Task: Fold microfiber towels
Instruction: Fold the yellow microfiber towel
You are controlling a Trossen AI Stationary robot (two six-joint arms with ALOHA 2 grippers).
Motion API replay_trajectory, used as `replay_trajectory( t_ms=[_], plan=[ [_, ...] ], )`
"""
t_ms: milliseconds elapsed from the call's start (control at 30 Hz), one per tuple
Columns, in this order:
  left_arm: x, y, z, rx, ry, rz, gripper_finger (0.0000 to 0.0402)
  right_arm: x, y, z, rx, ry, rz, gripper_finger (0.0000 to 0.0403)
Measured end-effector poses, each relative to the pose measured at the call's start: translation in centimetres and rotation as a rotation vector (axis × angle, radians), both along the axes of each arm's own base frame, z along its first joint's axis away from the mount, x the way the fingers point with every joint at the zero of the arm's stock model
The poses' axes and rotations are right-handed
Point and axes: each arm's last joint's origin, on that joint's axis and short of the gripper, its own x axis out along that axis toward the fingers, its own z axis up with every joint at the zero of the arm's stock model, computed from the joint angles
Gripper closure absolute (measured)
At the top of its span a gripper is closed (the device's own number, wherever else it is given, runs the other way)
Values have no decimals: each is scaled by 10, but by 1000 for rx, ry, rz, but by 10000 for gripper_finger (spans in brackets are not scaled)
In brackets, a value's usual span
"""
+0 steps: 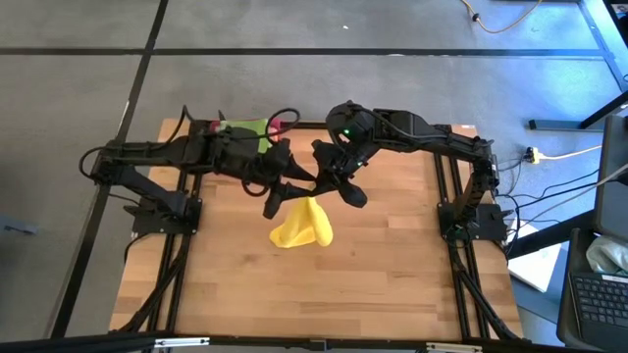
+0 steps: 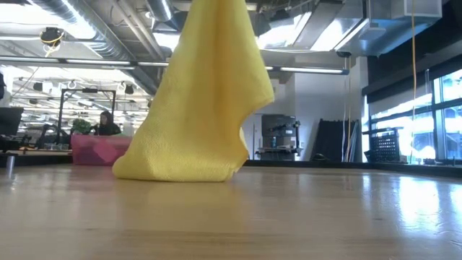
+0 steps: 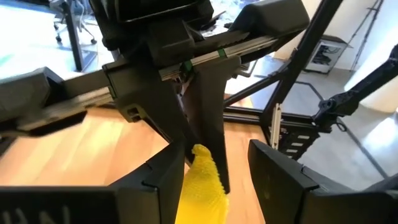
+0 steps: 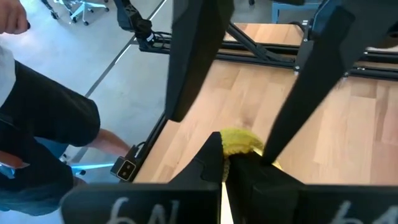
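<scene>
1. I am watching my right gripper [image 4: 227,163] pinching the top of a yellow microfiber towel [image 1: 300,226], its two dark matte fingers pressed together on the bunched cloth above the middle of the table.
2. My left gripper [image 3: 214,171] is sitting just beside it, fingers spread apart, with the towel's fuzzy yellow peak showing between them; I cannot tell whether either finger is touching the cloth.
3. The towel is hanging in a soft cone, narrow at the pinch and flaring downward. In the low view its nubby, terry-like surface is showing, and its bottom edge is resting in a rounded fold on the table.
4. The wooden table [image 1: 373,275] under it is a pale butcher-block top, smooth with visible plank seams, framed by black metal rails.
5. At the far edge of the table, behind the left arm, a bright green towel [image 1: 243,128] is lying crumpled in a pink-red container [image 2: 97,149], which is looking soft and irregular in the low view.
6. In the right wrist view, a person in dark shorts [image 4: 37,134] is sitting on a chair beside the table.
</scene>
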Motion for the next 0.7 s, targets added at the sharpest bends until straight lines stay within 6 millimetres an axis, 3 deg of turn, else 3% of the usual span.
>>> replay_trajectory(
  t_ms=[367,700],
  plan=[
    [0,-17,-1,-28,6,33,236,-1,-1,-1,-13,19,-11,395],
    [-1,-17,-3,28,16,110,236,-1,-2,-1,-25,14,-16,395]
  ],
)
